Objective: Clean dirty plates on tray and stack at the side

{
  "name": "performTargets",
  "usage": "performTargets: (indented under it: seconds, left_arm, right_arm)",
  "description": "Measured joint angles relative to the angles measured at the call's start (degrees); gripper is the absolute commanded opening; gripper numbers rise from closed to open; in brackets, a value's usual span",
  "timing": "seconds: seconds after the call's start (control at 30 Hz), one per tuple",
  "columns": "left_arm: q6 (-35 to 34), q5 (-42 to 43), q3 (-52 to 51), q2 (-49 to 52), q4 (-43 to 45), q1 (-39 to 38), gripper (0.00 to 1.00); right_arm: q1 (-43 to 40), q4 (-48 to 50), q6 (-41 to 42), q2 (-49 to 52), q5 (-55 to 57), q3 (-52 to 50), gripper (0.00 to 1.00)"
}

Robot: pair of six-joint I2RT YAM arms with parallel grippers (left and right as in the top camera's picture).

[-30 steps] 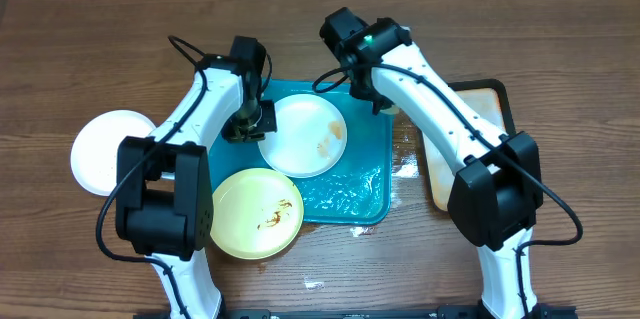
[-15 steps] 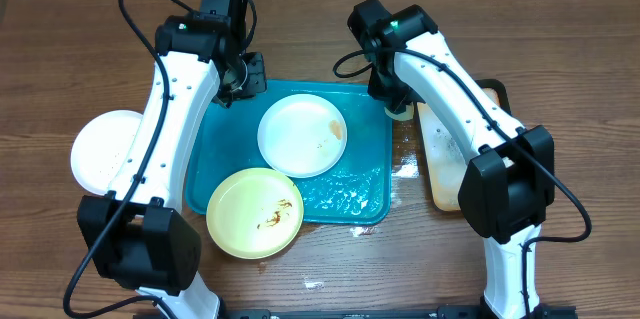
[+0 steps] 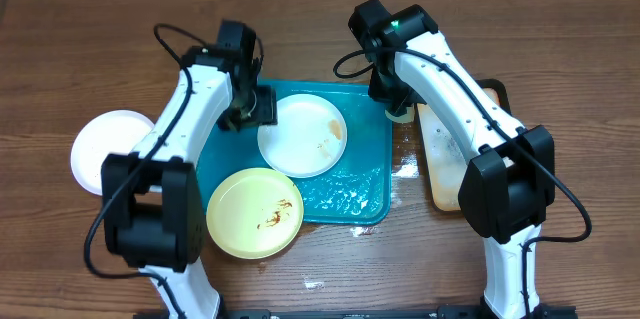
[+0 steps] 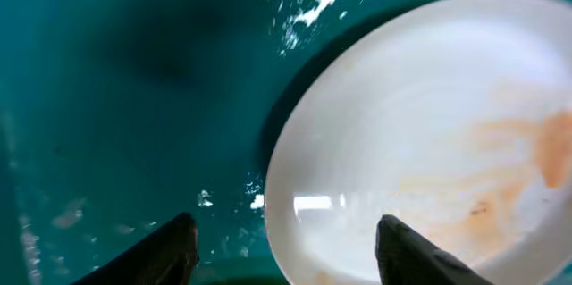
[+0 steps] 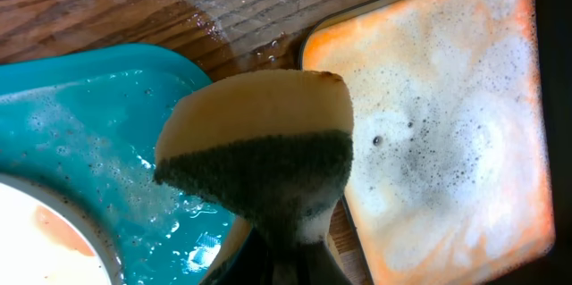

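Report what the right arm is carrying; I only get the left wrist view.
Observer: Its jaws are shut on a sponge, yellow with a dark green face, over the corner of the teal tray, beside a foamy beige tray.
Operator: List any plates outside my view.
Observer: A yellow plate with a brown smear sits at the teal tray's near-left corner, overhanging the rim.
Operator: Keep going.
Observer: A white plate lies on the table, left of the teal tray and off it.
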Motion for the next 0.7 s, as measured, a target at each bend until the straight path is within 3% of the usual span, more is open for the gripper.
performTargets:
  seconds: [0.27, 0.33, 0.4, 0.43, 0.7]
  left_arm:
    - [1.11, 3.63, -2.19, 5.38, 2.54, 0.28, 0.62]
    - [1.36, 5.03, -2.19, 6.14, 3.37, 0.28, 0.45]
    - [1.22, 6.34, -2.12, 6.51, 3.74, 0.28, 0.13]
    - [1.46, 6.84, -2.05, 6.78, 3.93, 0.31, 0.04]
    - [1.20, 11.52, -1.03, 8.28, 4.13, 0.28, 0.04]
  right_arm:
    - [-0.07, -0.42, -0.26, 0.00, 0.00, 0.00, 0.04]
    - [-0.13, -0.55, -0.37, 0.00, -0.02, 0.00, 0.04]
    - [-0.28, -0.83, -0.46, 0.00, 0.00, 0.00, 0.04]
    - [-0.33, -1.05, -0.44, 0.00, 0.00, 0.00, 0.04]
    - [-0.37, -1.51, -1.03, 0.00, -0.02, 0.00, 0.04]
